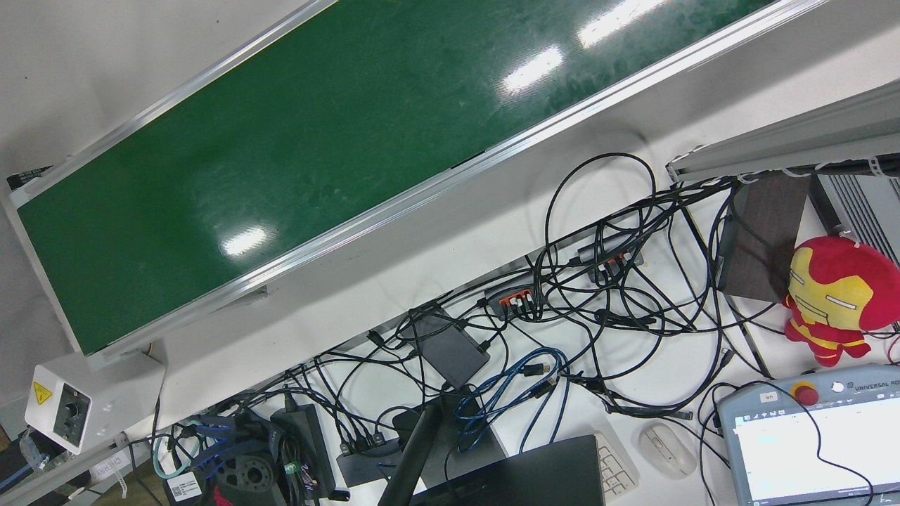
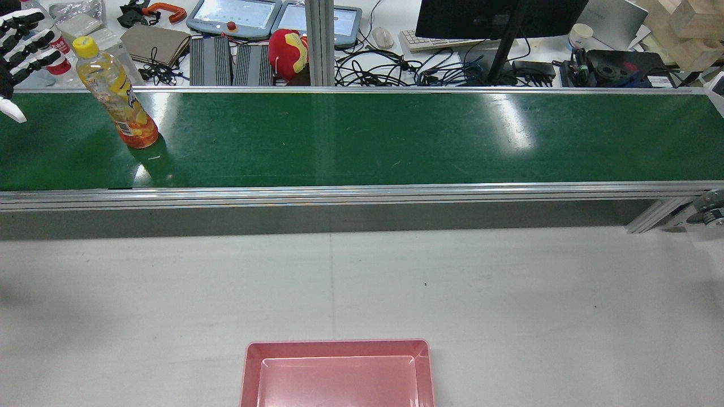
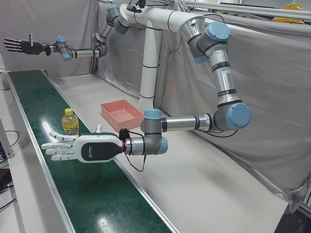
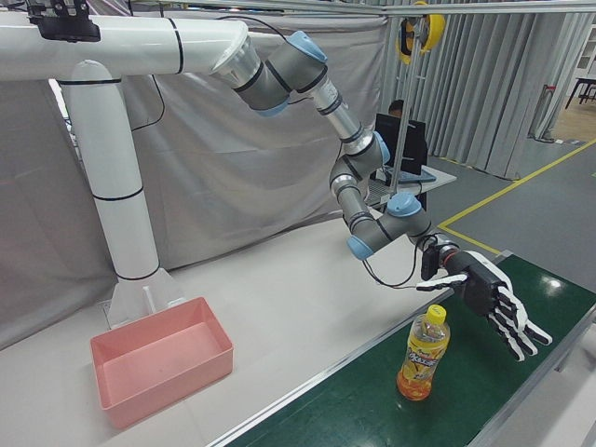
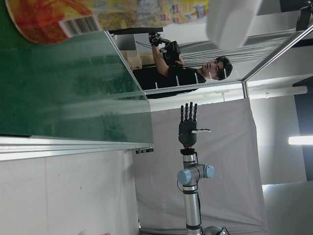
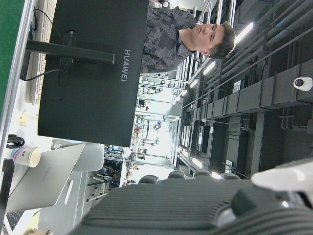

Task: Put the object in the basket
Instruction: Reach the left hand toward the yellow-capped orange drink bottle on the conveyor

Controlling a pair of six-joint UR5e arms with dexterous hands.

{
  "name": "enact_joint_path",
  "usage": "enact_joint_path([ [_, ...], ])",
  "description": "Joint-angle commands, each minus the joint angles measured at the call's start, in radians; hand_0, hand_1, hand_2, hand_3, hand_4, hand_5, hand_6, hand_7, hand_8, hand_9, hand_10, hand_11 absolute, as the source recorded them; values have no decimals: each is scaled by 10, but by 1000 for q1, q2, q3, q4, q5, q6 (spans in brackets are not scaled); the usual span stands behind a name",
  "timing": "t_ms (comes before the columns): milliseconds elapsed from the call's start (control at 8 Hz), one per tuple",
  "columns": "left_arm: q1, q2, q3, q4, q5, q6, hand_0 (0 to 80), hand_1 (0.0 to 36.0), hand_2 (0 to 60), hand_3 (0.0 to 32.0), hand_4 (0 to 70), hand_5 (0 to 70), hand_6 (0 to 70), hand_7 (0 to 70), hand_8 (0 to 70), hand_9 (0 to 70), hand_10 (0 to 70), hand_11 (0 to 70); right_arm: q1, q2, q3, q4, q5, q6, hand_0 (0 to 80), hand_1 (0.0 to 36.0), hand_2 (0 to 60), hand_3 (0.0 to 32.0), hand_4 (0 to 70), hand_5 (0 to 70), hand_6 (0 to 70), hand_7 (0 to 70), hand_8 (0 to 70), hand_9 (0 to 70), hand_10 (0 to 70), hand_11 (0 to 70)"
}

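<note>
A yellow-capped orange drink bottle (image 2: 116, 93) stands upright on the green conveyor belt (image 2: 362, 135) near its left end. It also shows in the left-front view (image 3: 70, 122) and the right-front view (image 4: 424, 363). My left hand (image 4: 494, 298) is open with its fingers spread flat, level with the bottle and just beside it, not touching. The left hand also shows at the rear view's edge (image 2: 17, 51). The pink basket (image 2: 251, 367) sits empty on the white table at the front. My right hand (image 3: 22, 46) is open and raised high over the belt's far end.
Behind the belt is a cluttered desk with cables (image 1: 598, 295), a red plush toy (image 2: 288, 48), teach pendants (image 2: 235, 14) and a monitor (image 2: 498, 17). A wide white tabletop (image 2: 362, 282) lies between the belt's aluminium rail and the basket. A person (image 5: 195, 73) stands beyond the belt.
</note>
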Motion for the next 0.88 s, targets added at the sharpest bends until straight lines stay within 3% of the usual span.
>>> enact_joint_path([
  [0, 24, -52, 8, 39, -5, -14, 800, 68, 0, 14, 66, 244, 0, 0, 59, 72, 47, 93, 0, 0, 0, 0, 0, 0, 0, 0, 0, 0, 0, 0, 0, 0, 0, 0, 0, 0],
  [250, 113, -58, 14, 50, -46, -16, 800, 67, 0, 20, 59, 236, 0, 0, 56, 67, 48, 94, 0, 0, 0, 0, 0, 0, 0, 0, 0, 0, 0, 0, 0, 0, 0, 0, 0, 0],
  [500, 139, -64, 8, 55, -76, -17, 800, 65, 0, 16, 67, 243, 0, 0, 56, 68, 43, 87, 0, 0, 0, 0, 0, 0, 0, 0, 0, 0, 0, 0, 0, 0, 0, 0, 0, 0],
  [750, 165, -138, 14, 108, -74, -16, 800, 66, 0, 10, 73, 257, 0, 0, 60, 72, 41, 85, 0, 0, 0, 0, 0, 0, 0, 0, 0, 0, 0, 0, 0, 0, 0, 0, 0, 0],
])
